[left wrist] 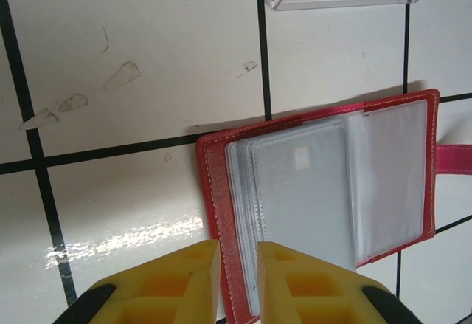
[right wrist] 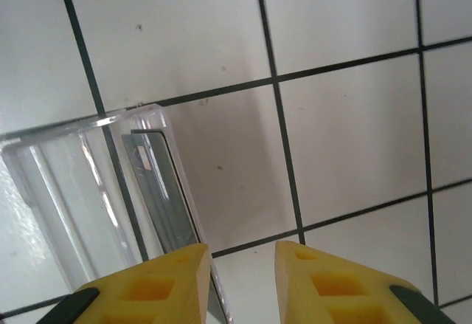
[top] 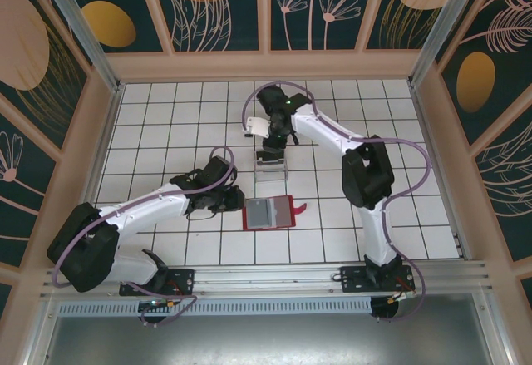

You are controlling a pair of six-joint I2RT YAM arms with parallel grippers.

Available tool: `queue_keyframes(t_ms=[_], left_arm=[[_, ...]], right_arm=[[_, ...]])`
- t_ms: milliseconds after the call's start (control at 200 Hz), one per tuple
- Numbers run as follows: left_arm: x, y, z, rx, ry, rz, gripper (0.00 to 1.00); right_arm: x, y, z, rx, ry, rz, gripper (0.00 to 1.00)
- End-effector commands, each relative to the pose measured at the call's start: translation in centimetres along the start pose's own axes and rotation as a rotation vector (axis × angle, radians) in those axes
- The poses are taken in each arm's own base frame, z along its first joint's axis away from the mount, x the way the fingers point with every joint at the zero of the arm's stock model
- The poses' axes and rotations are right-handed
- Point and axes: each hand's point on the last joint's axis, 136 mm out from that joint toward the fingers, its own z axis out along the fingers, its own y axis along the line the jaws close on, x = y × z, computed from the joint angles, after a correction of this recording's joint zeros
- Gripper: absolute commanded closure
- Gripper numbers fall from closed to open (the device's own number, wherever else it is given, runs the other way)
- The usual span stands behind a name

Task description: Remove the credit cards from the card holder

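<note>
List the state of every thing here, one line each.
Wallet: open, lying flat, inside facing up.
Left claw: part open, above the wallet's left edge.
Right claw: open, by the box, holding nothing.
Box: clear, one card inside.
Card: dark, standing on edge in the box.

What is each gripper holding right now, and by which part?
Left gripper: nothing; jaws part open above the edge of the card holder's left red cover. Right gripper: nothing; jaws open by the clear box, which has a dark card inside.
</note>
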Motion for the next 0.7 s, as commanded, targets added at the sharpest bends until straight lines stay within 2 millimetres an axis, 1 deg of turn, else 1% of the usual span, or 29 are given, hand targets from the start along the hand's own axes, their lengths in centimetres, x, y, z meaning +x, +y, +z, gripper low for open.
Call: queue_keyframes(t_ms=[0,100,155,195,270,310,410,460,505,555,620,696], left_arm=[[-0.6,0.0,0.4,-0.001,-0.028,-0.013,0.78],[-1.4,0.0,0.4,-0.01,-0.056,-0.01,0.77],[-1.9,-0.2,0.5,-0.01,-0.064,-0.01,0.77],[-2.1,-0.3,0.6,-0.008,-0.068,-0.012,0.77],[-2.4,-0.6,0.8,-0.003,-0.072,-0.014,0.77],[-2.7,-0.6,0.9,-0.002,-0.074,-0.015,0.77],[-2.9,-0.6,1.3,-0.006,-0.073,-0.022,0.77],[-3.1,-0.6,1.3,-0.004,-0.078,-0.028,0.77],[-3.3,-0.5,1.3,-0.005,-0.081,-0.032,0.76],[-3.5,-0.2,1.3,-0.006,-0.087,-0.037,0.76],[-3.9,0.3,1.4,-0.011,-0.093,-0.05,0.76],[-4.4,0.9,1.3,-0.01,-0.101,-0.07,0.76]], right_arm=[[-1.8,-0.9,-3.7,0.031,-0.167,0.285,0.71],[-1.8,-1.0,-4.4,0.045,-0.216,0.494,0.77],[-1.6,-0.7,-4.5,0.037,-0.231,0.624,0.77],[-1.3,-0.3,-4.5,0.031,-0.23,0.713,0.75],[-0.3,-0.1,-5.0,0.053,-0.234,0.902,0.75],[0.1,0.2,-5.3,0.049,-0.236,0.975,0.75],[1.6,1.9,-5.4,0.026,-0.208,1.172,0.78],[2.0,2.8,-5.5,0.013,-0.184,1.229,0.78],[2.0,3.7,-5.6,0.006,-0.174,1.237,0.78],[2.2,4.4,-5.9,0.044,-0.162,1.246,0.77],[2.5,5.4,-6.3,0.083,-0.143,1.275,0.72],[3.0,6.4,-6.2,0.101,-0.107,1.327,0.72]])
